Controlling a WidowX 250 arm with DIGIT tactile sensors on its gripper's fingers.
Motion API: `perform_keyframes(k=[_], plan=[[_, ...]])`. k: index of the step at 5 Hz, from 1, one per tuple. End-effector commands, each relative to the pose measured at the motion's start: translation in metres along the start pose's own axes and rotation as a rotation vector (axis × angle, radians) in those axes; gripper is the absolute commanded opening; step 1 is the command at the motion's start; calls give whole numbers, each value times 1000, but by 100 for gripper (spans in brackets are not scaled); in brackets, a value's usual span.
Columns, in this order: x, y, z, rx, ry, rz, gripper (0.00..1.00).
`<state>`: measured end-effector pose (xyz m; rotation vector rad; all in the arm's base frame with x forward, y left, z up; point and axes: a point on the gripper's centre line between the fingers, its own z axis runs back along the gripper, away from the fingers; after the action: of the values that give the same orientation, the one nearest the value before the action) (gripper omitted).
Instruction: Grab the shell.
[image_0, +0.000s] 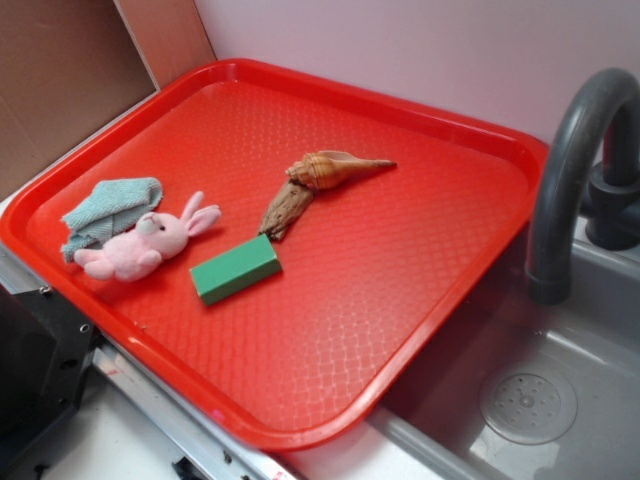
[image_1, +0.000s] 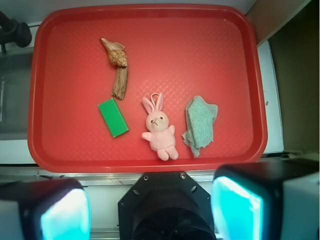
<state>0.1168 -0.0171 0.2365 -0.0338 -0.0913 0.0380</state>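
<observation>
The tan-orange spiral shell lies near the middle of the red tray, its thin tip pointing right. One end touches a dark brown wood chunk. In the wrist view the shell lies at the tray's upper left, above the wood chunk. My gripper is open and empty, high above the tray's near edge and far from the shell. Its two cyan pads stand wide apart. The gripper does not show in the exterior view.
On the tray lie a green block, a pink plush bunny and a teal cloth. A grey sink with a dark faucet stands to the right. A brown panel stands at back left.
</observation>
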Motion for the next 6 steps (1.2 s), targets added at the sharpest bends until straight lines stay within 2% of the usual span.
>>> perform_keyframes(k=[1,3,4,5,6], plan=[[0,0,0,0,0,0,100],[59,6,-43,43,-158,-141,100],[84,-4,-61,75,-229,-227,100],[105,-17,-80,83,-241,-288,100],[128,-33,-119,96,-173,-309,100]])
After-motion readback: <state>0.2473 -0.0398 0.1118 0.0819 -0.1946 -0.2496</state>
